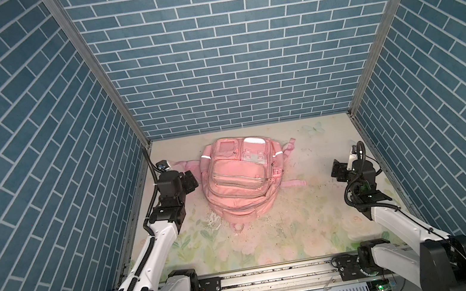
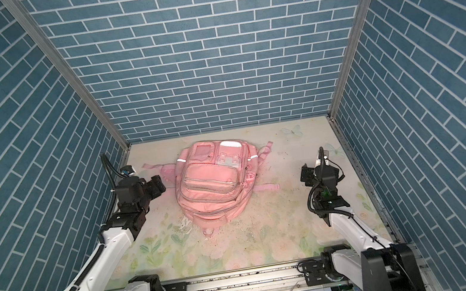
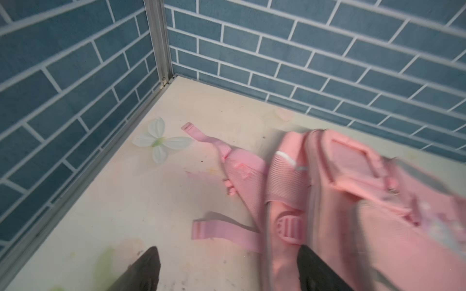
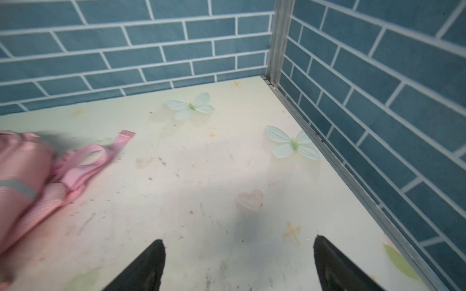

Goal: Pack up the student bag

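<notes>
Past the front rail (image 1: 276, 275), the left gripper (image 1: 191, 181) and right gripper (image 1: 337, 170) stood released, empty. The student bag (image 1: 240, 182) lay between them.

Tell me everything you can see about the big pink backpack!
The backpack is big, pink and soft, like fabric. It lies flat on the flowery table, front up. It has several zipped pockets, two shiny white strips and a carry loop pointing toward the robot. Pink straps spread out on both sides. The open left claw is close beside it; the open right claw is farther off.
</notes>
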Robot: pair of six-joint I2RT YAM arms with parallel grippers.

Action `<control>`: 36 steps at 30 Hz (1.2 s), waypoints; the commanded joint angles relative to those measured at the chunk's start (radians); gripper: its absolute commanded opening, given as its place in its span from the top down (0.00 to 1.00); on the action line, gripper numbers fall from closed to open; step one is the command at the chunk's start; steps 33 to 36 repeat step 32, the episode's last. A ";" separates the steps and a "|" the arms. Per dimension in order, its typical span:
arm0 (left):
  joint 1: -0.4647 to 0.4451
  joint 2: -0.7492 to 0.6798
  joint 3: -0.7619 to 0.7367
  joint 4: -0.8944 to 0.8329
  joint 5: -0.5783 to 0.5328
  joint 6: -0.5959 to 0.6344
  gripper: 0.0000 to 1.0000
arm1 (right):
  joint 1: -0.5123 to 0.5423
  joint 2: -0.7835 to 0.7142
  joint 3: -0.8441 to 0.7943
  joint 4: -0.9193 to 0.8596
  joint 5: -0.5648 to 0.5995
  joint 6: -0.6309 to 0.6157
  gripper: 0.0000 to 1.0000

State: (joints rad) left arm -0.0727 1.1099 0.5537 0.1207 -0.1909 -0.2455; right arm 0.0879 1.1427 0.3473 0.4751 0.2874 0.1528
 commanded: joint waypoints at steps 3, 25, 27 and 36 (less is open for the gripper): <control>0.031 0.074 -0.247 0.531 -0.057 0.217 0.14 | -0.020 0.194 -0.071 0.512 0.041 -0.128 0.06; 0.020 0.404 -0.280 1.021 0.150 0.275 0.13 | -0.090 0.380 -0.088 0.687 -0.208 -0.116 0.02; 0.021 0.403 -0.280 1.018 0.152 0.275 0.13 | -0.090 0.379 -0.087 0.682 -0.211 -0.113 0.02; 0.022 0.404 -0.278 1.017 0.152 0.275 0.13 | -0.091 0.375 -0.093 0.689 -0.211 -0.114 0.02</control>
